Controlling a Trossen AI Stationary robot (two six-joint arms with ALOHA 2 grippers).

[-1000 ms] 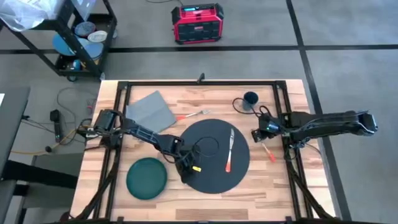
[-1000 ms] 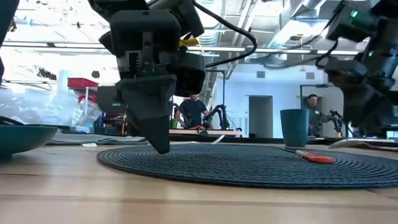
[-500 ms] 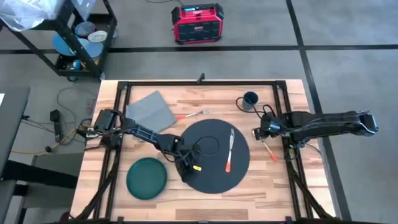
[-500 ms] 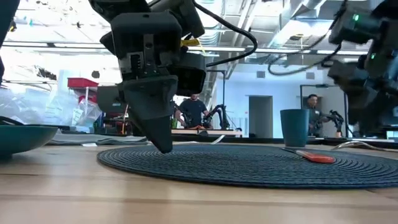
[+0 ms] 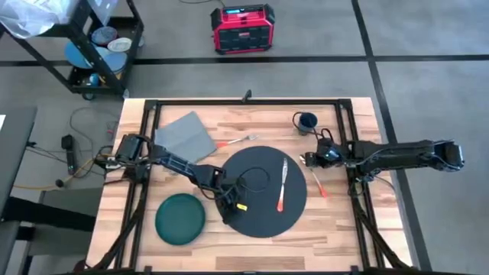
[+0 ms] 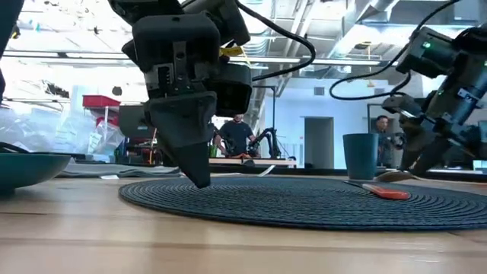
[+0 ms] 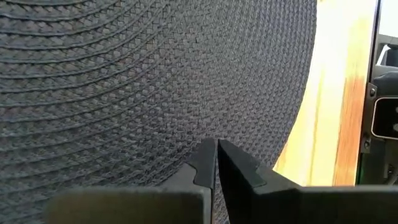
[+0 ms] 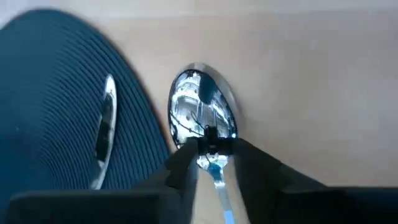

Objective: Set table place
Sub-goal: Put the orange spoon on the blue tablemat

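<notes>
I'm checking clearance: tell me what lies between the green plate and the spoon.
In the high view, between the plate and spoon lie the left gripper and the mat, with a knife on it.

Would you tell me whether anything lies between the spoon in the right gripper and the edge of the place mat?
Nothing visible does. The right gripper grips the spoon, and only bare table separates it from the mat. The orange-handled utensil lies farther in on the mat.
</notes>
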